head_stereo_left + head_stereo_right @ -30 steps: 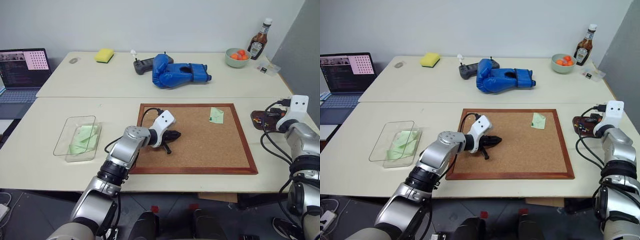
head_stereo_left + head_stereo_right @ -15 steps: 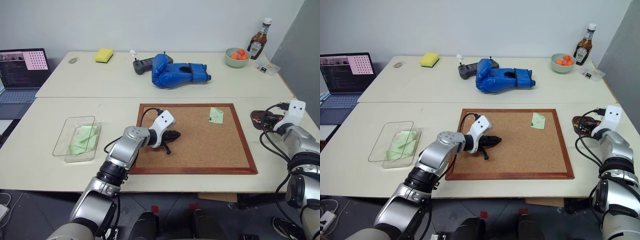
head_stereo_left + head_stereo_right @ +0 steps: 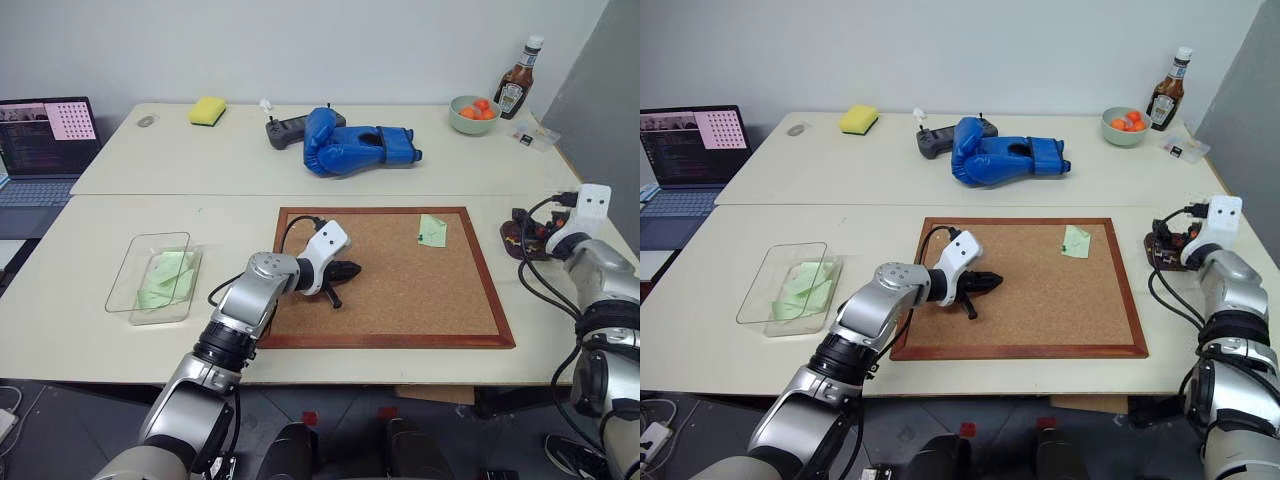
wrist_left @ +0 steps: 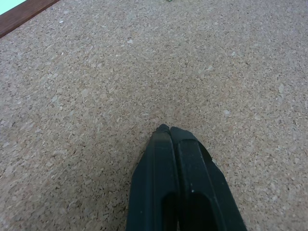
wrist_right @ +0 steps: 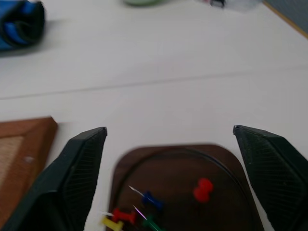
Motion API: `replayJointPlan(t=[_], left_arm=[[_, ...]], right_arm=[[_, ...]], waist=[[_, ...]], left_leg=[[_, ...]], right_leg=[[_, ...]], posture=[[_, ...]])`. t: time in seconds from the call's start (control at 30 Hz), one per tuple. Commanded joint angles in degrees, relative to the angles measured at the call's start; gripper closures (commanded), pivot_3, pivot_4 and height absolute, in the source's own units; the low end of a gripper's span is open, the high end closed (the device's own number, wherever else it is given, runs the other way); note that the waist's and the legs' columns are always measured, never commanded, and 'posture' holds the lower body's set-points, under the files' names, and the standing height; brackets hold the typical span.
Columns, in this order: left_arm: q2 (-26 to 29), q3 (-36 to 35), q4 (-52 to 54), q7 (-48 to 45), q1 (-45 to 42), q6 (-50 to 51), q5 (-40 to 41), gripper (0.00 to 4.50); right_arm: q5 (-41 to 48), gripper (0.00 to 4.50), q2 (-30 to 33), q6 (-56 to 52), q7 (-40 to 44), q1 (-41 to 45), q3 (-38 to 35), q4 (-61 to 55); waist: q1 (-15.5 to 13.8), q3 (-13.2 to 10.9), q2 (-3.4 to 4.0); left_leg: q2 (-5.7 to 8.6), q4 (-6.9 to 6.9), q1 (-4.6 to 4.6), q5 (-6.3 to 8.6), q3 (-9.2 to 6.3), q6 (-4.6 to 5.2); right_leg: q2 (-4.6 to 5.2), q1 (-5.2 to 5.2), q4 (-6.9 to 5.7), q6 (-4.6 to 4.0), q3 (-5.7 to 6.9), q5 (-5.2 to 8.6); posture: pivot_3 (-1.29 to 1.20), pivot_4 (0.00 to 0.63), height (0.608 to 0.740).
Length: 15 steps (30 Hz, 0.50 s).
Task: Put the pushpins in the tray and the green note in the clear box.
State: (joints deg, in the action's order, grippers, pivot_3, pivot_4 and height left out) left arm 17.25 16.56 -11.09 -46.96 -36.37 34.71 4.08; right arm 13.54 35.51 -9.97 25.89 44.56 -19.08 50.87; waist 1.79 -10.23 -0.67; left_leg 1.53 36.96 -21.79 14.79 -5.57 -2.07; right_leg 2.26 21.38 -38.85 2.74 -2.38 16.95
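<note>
The right tool (image 5: 168, 159) has just spread wide above the small dark reddish-brown tray (image 5: 226, 163) at the counter's right edge, leaving coloured pushpins (image 5: 202, 188) lying inside. The left tool (image 4: 169, 132) stays pressed together on the wood-framed corkboard (image 3: 400, 320). One pale green paper note (image 3: 433, 230) remains on the board's far right; the clear plastic box (image 3: 140, 265) at left already holds green slips.

Lab or office, pale tables (image 3: 200, 240), open laptop (image 3: 45, 135) showing code, bare wall (image 3: 300, 40)

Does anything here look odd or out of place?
One thing: a blue boxing glove lies on the far table among desk items. Also, a green note sits tilted on the corkboard, while other green paper already lies in the clear box. Nothing looks spilled or broken.
</note>
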Motion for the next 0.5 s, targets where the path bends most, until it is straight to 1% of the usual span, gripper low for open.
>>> replayJointPlan(t=[0.03,0.13,0.3,0.5], left_arm=[[-0.44,3.07,-2.41,-1.26,1.66,1.74,-0.52,4.50],[-0.43,3.12,-2.24,-1.26,1.77,1.80,-0.52,4.50],[-0.45,3.11,-1.99,-1.18,2.00,1.84,-0.49,4.50],[-0.19,3.00,-1.19,-1.07,2.59,2.13,-0.40,4.50]], right_arm=[[3.09,0.05,-0.41,0.82,2.28,1.51,-1.39,-6.03],[4.19,0.05,-1.34,0.25,5.80,1.18,0.04,-9.30],[2.77,0.05,-3.67,1.62,15.04,-3.38,7.08,-17.13],[3.23,0.05,-8.23,-0.31,18.29,-6.52,12.14,-22.94]], waist=[[-0.01,0.00,0.00],[-0.01,0.00,0.00],[-0.02,0.00,0.00],[-0.05,0.00,0.00]], left_leg=[[0.00,0.00,0.00,0.00,0.00,0.00],[0.00,0.00,0.00,0.00,-0.02,0.00],[-0.02,0.00,0.00,0.00,-0.08,0.00],[-0.02,0.00,0.00,0.00,-0.26,-0.01]], right_leg=[[0.00,0.00,0.00,0.00,0.00,0.00],[0.00,0.01,0.00,0.00,-0.01,0.00],[0.00,0.00,0.00,0.00,0.04,0.00],[0.00,0.03,-0.01,0.00,0.03,0.00]], posture=[[0.00,0.150,0.740],[0.00,0.150,0.740],[0.00,0.150,0.740],[0.00,0.150,0.740]])
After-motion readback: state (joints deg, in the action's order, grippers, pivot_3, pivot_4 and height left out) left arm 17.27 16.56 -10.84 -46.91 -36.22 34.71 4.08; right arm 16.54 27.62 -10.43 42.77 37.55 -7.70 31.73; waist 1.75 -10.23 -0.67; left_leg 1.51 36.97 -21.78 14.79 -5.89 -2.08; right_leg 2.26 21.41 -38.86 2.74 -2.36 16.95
